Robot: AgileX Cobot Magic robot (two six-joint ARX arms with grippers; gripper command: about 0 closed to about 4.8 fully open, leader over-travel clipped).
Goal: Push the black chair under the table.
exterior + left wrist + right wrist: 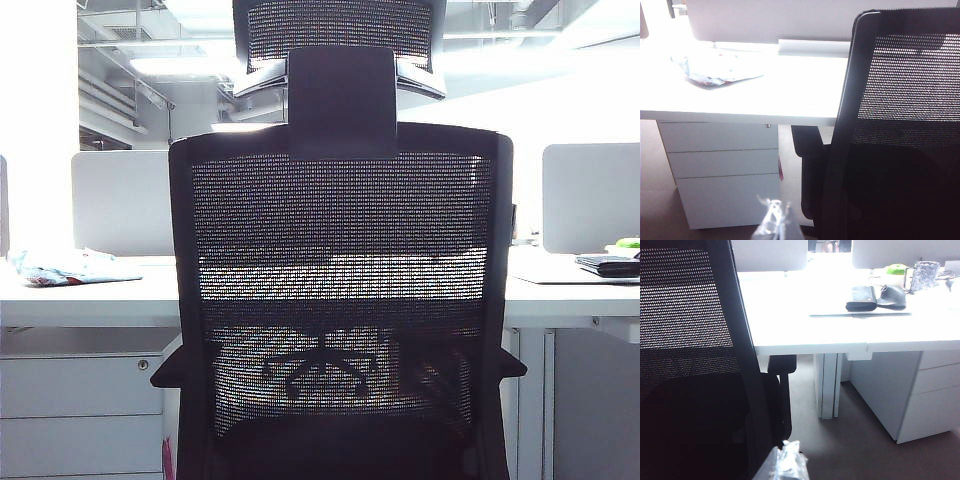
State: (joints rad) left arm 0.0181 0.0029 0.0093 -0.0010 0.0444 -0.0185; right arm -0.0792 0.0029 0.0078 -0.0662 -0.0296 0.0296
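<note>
In our left wrist view only the pale tip of the left gripper point(776, 222) shows, close to the black chair point(900, 135) beside the backrest's frame edge, and the gripper is shut, holding nothing. The right gripper point(786, 465) likewise shows only a blurred tip by the chair's opposite edge, its jaws also shut. The chair's mesh back faces us, its armrests point(170, 368) at the front edge of the table point(90, 300), whose white drawer cabinet point(725, 170) stands left, a crumpled wrapper point(715, 70) above it, and a mouse point(892, 296) and black pouch point(861, 298) on the right.
</note>
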